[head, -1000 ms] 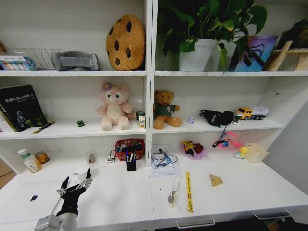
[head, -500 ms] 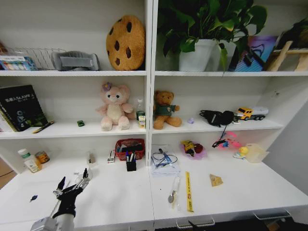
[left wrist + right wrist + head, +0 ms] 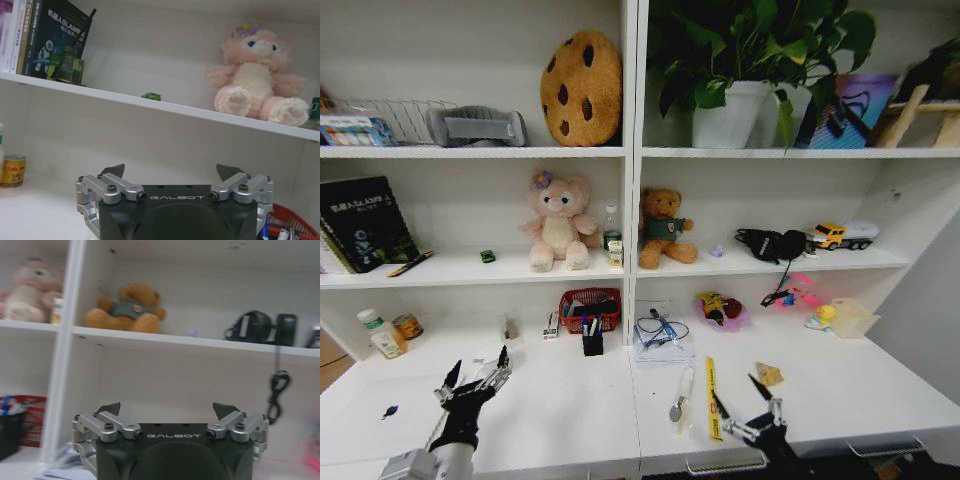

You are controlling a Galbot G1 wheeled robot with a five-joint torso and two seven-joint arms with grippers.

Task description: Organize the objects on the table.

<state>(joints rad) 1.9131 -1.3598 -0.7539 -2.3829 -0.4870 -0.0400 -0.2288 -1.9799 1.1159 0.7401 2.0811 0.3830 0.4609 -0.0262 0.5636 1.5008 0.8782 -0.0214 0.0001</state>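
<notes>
My left claw (image 3: 474, 376) is raised over the front left part of the smooth white counter (image 3: 570, 410), black fingers with silver linkages spread apart, nothing held, arm coming up from the front edge. My right claw (image 3: 748, 402) pokes up at the front edge right of centre, fingers also spread wide and empty, just beside the yellow flat ruler (image 3: 712, 398) lying on the counter.

Both wrist views show the same pose: dark pointed fingertips apart, black matte body, silver metal links, facing the shelving.

Task things: the black pen cup (image 3: 592, 340) stands at the back of the counter near the middle divider, pens sticking out, in front of a red mesh basket (image 3: 590, 306). The tiny green toy car (image 3: 487, 256) sits on the middle shelf, left bay, well left of the fluffy pink plush rabbit (image 3: 557, 222); in the left wrist view the car (image 3: 151, 96) sits on the shelf edge. A silver metal spoon (image 3: 678, 402) lies just left of the ruler. A brown plush bear (image 3: 663, 228) sits in the right bay. A round brown cookie-shaped cushion (image 3: 581, 88) leans on the top shelf. A small yellow can (image 3: 12, 170) stands at the back left of the counter.
</notes>
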